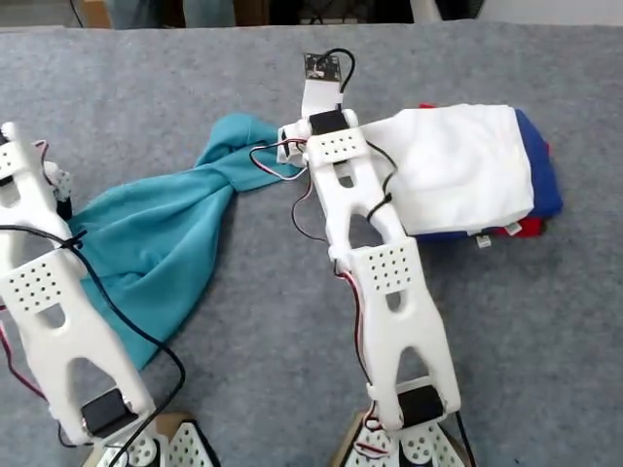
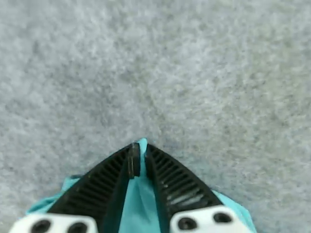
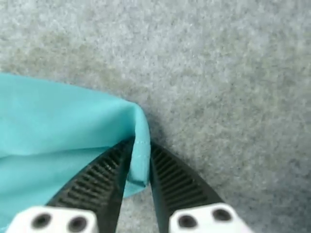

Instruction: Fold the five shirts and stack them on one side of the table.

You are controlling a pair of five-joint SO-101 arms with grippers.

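A teal shirt (image 1: 165,243) lies twisted on the grey table, stretched between my two arms. My left gripper (image 1: 60,199) is at the shirt's left corner and is shut on a thin fold of the teal shirt (image 2: 139,204), its tips (image 2: 138,151) just over the cloth. My right gripper (image 1: 289,149) is at the shirt's far right end, shut on a hemmed edge of the teal shirt (image 3: 58,121), pinched at its tips (image 3: 139,148). To the right lies a stack of folded shirts: white (image 1: 458,165) on top, blue (image 1: 545,165) and red (image 1: 531,229) beneath.
The grey felt table (image 1: 292,341) is bare in front of the shirt and between the arms. Cables (image 1: 302,209) hang along the right arm. The stack sits close beside the right arm's upper links.
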